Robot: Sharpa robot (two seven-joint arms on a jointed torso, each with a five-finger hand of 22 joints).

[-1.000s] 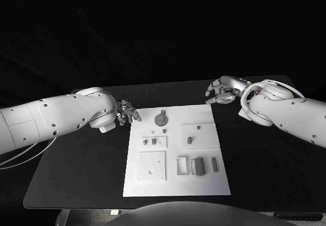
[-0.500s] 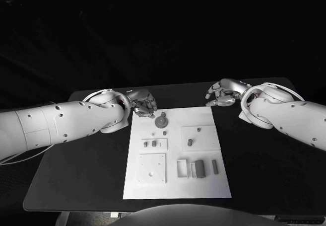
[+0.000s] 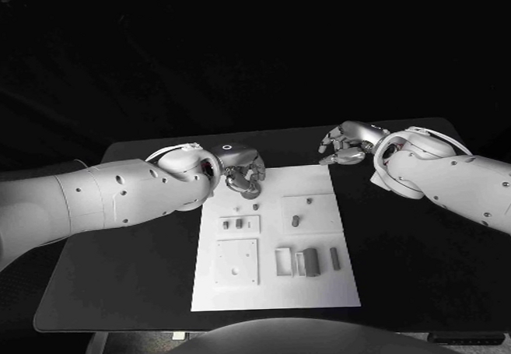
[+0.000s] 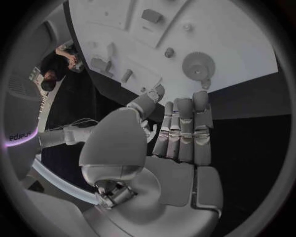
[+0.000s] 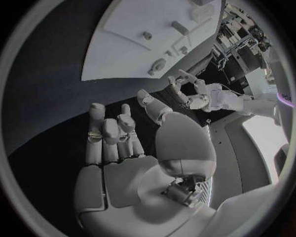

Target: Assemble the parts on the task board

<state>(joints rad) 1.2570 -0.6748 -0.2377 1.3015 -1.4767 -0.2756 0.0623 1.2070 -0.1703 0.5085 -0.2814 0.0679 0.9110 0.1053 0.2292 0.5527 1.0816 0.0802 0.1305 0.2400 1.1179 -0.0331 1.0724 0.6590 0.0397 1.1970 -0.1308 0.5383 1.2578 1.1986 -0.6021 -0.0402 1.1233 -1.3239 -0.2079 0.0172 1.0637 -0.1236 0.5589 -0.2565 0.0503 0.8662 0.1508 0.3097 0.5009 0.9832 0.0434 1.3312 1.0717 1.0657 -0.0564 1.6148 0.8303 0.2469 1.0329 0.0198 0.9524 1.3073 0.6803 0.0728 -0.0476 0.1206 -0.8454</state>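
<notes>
The white task board [image 3: 325, 229] lies in the middle of the black table. My left hand [image 3: 242, 173] hovers over its far left corner and holds nothing. In the left wrist view its fingers [image 4: 185, 131] are partly curled with the thumb apart, and a round gear part [image 4: 199, 64] lies on the board [image 4: 246, 39] just past the fingertips, untouched. My right hand [image 3: 346, 146] hangs over the bare table beyond the board's far right corner. Its fingers [image 5: 111, 136] are spread and hold nothing.
Nearer on the board lie small pieces [image 3: 241, 222], two pegs [image 3: 297, 219], a square plate [image 3: 237, 261], a frame [image 3: 286, 261], a dark block [image 3: 311, 261] and a bar [image 3: 334, 257]. The right wrist view shows my left hand [image 5: 185, 91] across the board [image 5: 135, 44].
My left hand has moved further in over the board's far left corner and now covers the gear in the head view. The right hand has barely moved.
</notes>
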